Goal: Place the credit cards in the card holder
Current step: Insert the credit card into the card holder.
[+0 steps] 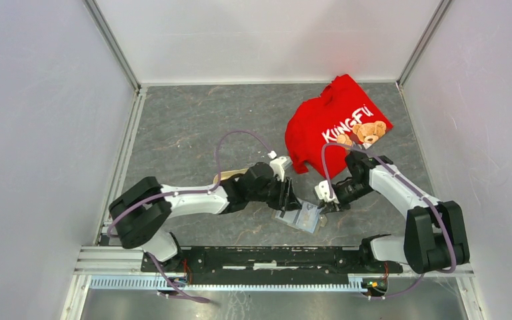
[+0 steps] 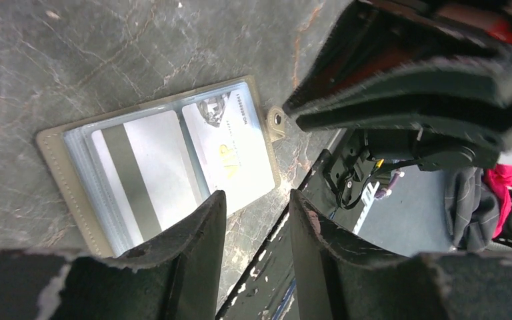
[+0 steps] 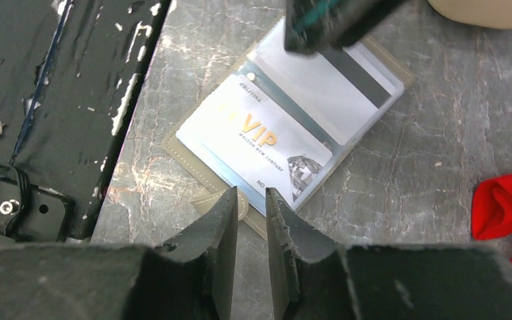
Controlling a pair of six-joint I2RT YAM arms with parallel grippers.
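Overhead, the card holder lies open on the tabletop near the front edge, right between the two arms, but from up there it's only a pale smudge. The wrist views give the detail: a beige stitched cover, clear shiny pockets, and two credit cards already sleeved side by side. One is silvery white with gold "VIP" lettering and a diamond picture, with fine print below. The other shows its back, with a dark magnetic stripe. A snap tab sticks out from the holder's edge.

The left fingers stand well apart, gripping nothing, one tip over the holder's edge. The right fingers are parted just a slit right at the tab, with nothing clamped that I can see. Only the top view reads the red shirt: "KUNGFU", with a teddy bear. A beige tray peeks out from under the left arm.
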